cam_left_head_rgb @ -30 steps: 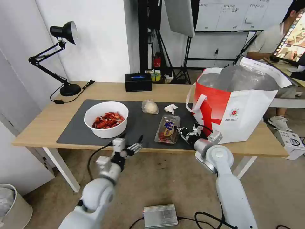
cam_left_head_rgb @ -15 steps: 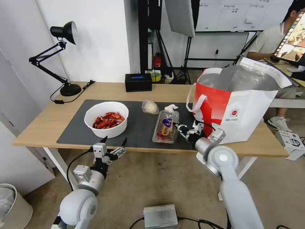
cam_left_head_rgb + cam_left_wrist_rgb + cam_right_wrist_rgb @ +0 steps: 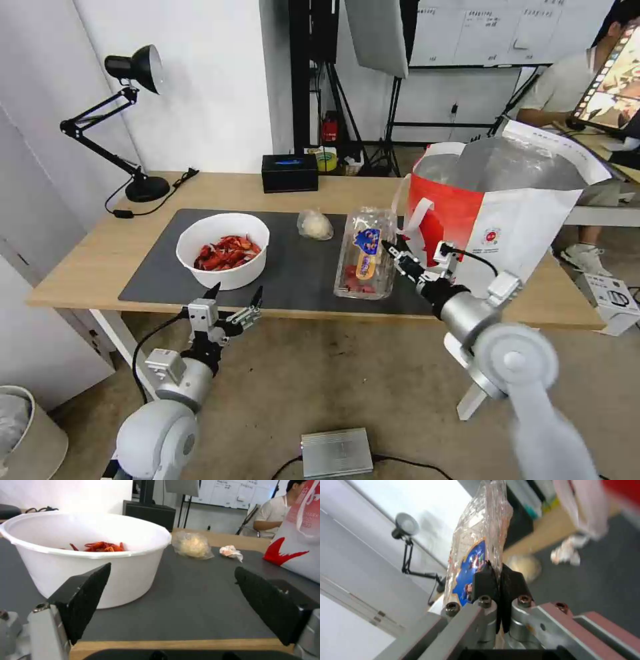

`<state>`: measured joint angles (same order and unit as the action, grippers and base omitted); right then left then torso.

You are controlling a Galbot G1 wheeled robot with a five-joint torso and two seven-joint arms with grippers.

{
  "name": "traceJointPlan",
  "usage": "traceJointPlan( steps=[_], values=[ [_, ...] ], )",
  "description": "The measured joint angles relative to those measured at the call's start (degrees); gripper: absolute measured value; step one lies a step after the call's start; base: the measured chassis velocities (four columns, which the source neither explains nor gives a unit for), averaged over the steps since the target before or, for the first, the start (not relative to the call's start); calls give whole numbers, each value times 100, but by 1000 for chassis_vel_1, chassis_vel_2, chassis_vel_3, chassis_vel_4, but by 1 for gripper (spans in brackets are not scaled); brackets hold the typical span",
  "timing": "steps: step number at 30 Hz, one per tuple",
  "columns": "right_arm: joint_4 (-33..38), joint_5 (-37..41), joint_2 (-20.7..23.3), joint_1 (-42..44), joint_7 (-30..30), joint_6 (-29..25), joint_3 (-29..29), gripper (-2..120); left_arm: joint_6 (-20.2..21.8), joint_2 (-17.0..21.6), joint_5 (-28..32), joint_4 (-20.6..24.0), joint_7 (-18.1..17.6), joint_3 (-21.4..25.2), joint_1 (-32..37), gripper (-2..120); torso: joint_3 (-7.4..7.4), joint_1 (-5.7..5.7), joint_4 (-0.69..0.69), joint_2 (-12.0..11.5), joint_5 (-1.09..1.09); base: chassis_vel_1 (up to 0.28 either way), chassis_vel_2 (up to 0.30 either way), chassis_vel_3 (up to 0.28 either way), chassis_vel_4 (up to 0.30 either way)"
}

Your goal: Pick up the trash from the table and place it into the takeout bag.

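Head view: the right gripper (image 3: 395, 252) is clamped on the edge of the clear clamshell box (image 3: 365, 261), holding it tilted above the dark mat (image 3: 293, 267), just left of the takeout bag (image 3: 507, 220). Near the table's (image 3: 87, 260) front edge, the left gripper (image 3: 233, 300) hangs with fingers spread wide, just before the white bowl (image 3: 223, 250) of crayfish shells. Farther back on the mat lies the small clear bag (image 3: 315, 225); left wrist view shows the crumpled tissue (image 3: 230, 552) beside it.
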<state>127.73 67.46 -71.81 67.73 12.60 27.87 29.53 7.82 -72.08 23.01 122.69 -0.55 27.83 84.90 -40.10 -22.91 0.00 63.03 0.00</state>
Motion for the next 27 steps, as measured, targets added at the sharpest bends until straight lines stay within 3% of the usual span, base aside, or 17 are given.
traceJointPlan(
  steps=[13, 19, 27],
  values=[
    [437, 62, 304, 264, -771, -1092, 836, 0, -53, -20, -94, -74, 19, -120, -6, 100, 0, 0, 0, 0, 0, 0, 0, 0, 0],
    [403, 527, 368, 110, -648, -1634, 1104, 0, -103, -22, -157, -142, 40, -181, 11, 100, -1, 0, 0, 0, 0, 0, 0, 0, 0],
    [83, 1040, 483, -422, -293, -1976, 1389, 0, -139, -1, -196, -203, 50, -215, 22, 100, -1, -1, 1, 0, 0, 0, 0, 0, 0]
  ],
)
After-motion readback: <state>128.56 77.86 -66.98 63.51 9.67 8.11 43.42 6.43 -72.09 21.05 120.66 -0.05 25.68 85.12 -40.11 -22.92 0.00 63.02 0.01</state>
